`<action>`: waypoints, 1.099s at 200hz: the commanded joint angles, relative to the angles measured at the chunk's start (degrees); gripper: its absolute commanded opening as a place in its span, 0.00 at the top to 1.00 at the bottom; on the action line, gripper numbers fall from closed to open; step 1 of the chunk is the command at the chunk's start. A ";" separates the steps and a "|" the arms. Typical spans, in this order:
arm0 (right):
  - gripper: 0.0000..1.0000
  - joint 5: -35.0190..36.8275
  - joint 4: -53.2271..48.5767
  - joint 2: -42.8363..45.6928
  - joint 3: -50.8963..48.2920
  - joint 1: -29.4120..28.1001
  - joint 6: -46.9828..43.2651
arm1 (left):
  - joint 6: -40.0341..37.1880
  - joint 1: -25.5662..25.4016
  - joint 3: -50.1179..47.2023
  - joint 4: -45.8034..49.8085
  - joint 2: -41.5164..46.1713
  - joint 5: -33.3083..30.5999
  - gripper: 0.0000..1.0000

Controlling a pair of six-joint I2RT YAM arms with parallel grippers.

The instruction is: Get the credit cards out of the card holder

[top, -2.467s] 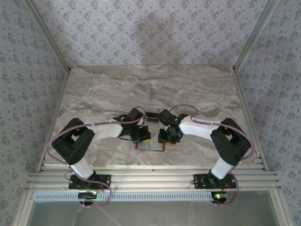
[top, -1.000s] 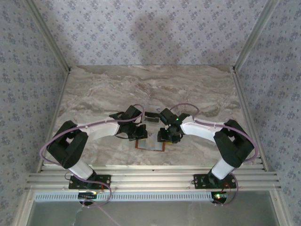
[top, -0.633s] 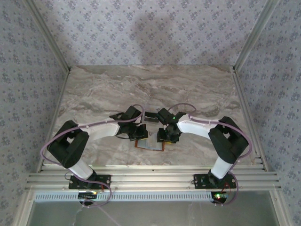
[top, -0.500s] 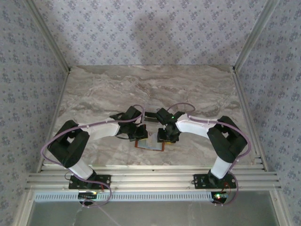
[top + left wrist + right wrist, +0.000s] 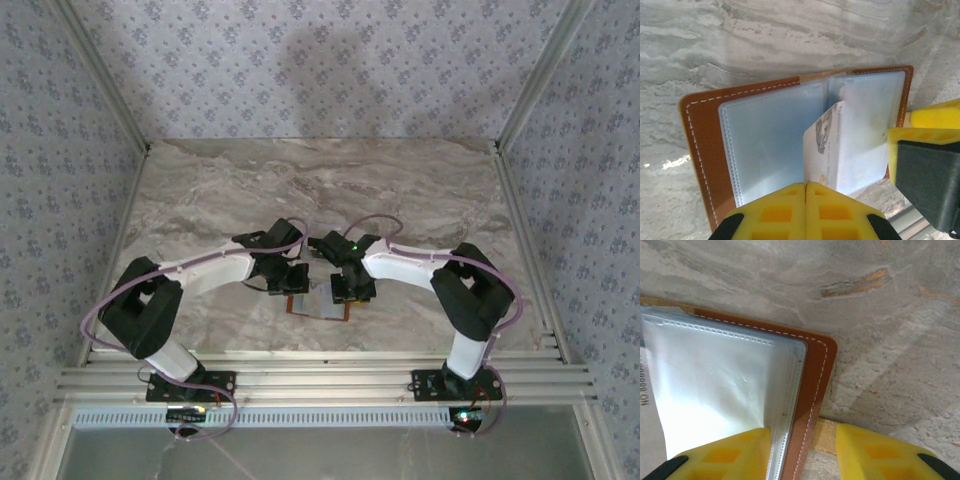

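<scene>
The card holder (image 5: 318, 307) lies open on the marble near the front edge, orange-brown leather (image 5: 700, 135) with clear grey-blue sleeves. My left gripper (image 5: 805, 184) is shut on a pale credit card (image 5: 822, 142), which stands up out of the right-hand sleeve. My right gripper (image 5: 802, 432) is open and straddles the holder's right rim (image 5: 817, 385): one finger (image 5: 725, 455) rests on the sleeves, the other (image 5: 880, 452) sits beyond the small tab (image 5: 824, 436). In the top view both grippers, left (image 5: 296, 281) and right (image 5: 352, 289), meet over the holder.
A small dark card (image 5: 322, 244) lies flat on the table just behind the two grippers. The right gripper's yellow finger (image 5: 932, 120) stands close beside the held card. Bare marble (image 5: 320, 180) stretches to the back wall; metal rails (image 5: 320, 375) run along the near edge.
The right arm has turned its wrist slightly over the holder. The left gripper has lifted slightly and stays closed at the holder's sleeves.
</scene>
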State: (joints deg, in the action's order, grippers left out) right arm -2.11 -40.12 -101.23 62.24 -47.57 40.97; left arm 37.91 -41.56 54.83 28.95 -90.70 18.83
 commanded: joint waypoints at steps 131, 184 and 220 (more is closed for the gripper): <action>0.62 1.33 -5.17 12.20 -3.09 3.92 -0.75 | -51.61 -1.70 23.10 28.40 0.91 -14.70 1.00; 0.62 2.78 -7.99 18.31 -5.11 8.43 -2.42 | -76.19 -3.89 29.11 29.89 -0.40 -14.92 1.00; 0.63 3.23 -8.92 22.22 -7.05 11.14 -2.98 | -89.40 -3.85 33.28 30.10 -4.13 -15.49 1.00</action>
State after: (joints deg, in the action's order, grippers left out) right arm -0.54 -45.89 -82.06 56.71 -37.80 39.16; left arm -37.36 -45.39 84.79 57.14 -92.18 4.05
